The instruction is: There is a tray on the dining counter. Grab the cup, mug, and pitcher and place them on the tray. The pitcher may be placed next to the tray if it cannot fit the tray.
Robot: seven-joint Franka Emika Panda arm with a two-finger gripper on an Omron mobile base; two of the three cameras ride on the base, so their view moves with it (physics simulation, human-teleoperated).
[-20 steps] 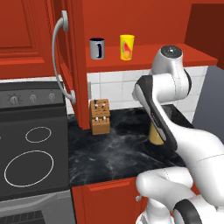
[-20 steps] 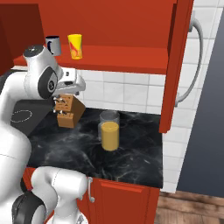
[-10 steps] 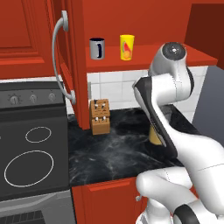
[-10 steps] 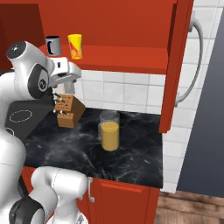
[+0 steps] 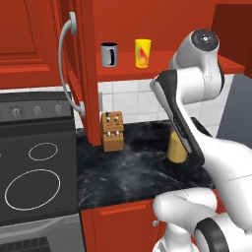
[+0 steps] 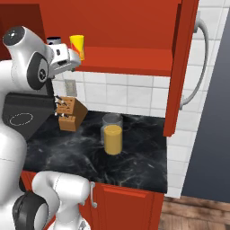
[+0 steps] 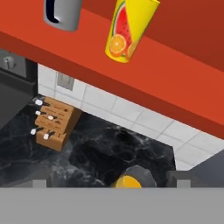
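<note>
My jaws (image 6: 72,56) stand wide and empty near the red shelf (image 6: 130,60), so I risk toppling the small yellow handleless cup (image 6: 77,46) onto the grey mug (image 5: 109,54).

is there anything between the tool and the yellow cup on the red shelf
Nothing visible blocks it. The yellow handleless cup with a fruit print stands on the red shelf, apart from the grey mug with a dark handle. The open tool hangs in front of the shelf, with open air ahead.
</note>
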